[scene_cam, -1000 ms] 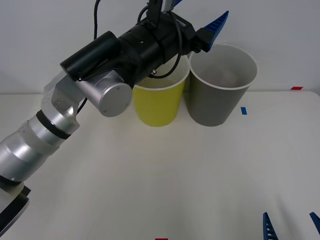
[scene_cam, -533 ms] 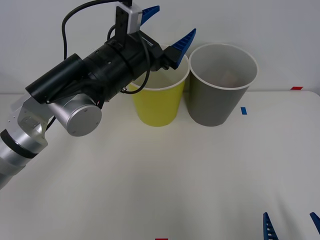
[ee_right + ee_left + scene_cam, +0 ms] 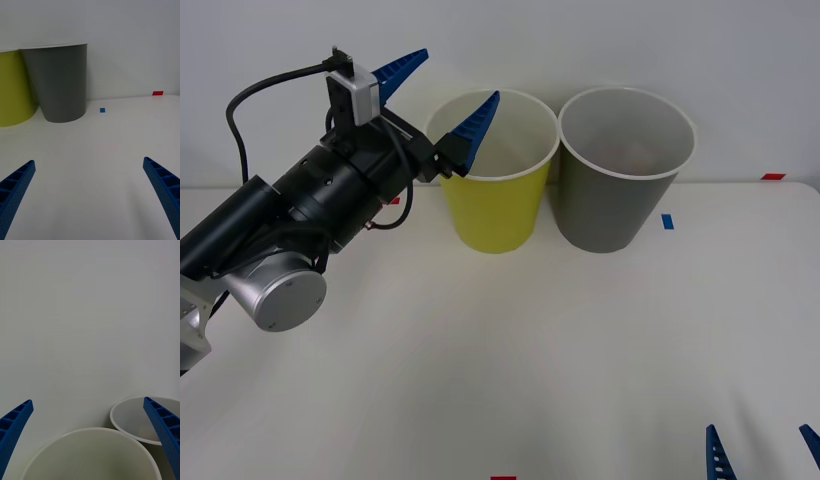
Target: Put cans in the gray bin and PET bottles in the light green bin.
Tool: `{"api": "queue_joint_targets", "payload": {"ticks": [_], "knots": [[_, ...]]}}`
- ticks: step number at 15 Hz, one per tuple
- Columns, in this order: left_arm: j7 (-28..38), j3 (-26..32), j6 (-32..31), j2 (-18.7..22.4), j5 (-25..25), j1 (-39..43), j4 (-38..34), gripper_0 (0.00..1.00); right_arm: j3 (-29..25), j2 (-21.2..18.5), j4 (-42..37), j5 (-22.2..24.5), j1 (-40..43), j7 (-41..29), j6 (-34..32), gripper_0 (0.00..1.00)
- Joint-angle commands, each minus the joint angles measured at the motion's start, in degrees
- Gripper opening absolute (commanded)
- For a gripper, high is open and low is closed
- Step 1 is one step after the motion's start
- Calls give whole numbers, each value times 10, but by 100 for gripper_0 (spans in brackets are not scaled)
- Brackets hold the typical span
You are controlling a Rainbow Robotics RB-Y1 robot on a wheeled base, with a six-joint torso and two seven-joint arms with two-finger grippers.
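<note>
Here a white table [image 3: 530,350] meets a pale wall; two bins, light green bin [image 3: 492,205] and gray bin [image 3: 615,200], stand touching; left gripper [image 3: 442,95] and right gripper [image 3: 765,455] are spread wide, empty.

The light green bin [image 3: 492,205] is showing yellow-green with a white rim, the gray bin [image 3: 615,205] dark gray, pale inside. Both grippers' fingers [image 3: 470,128] are showing ribbed blue. Blue [image 3: 667,221] and red [image 3: 773,176] marks, perhaps tape, are dotting the white table [image 3: 530,350].
</note>
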Motion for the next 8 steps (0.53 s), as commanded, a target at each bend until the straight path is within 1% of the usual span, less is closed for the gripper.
{"api": "queue_joint_targets", "payload": {"ticks": [1, 4, 8], "knots": [[-1, 38, 0, 12, -5, 85, -57, 100, 0, 0, 0, 0, 0, 0, 0, 100], [-5, 74, 0, 18, -11, 169, -104, 97, 0, 0, 0, 0, 0, 0, 0, 100], [-10, 97, -3, 18, -19, 234, -133, 97, 0, 0, 0, 0, 0, 0, 0, 100]]}}
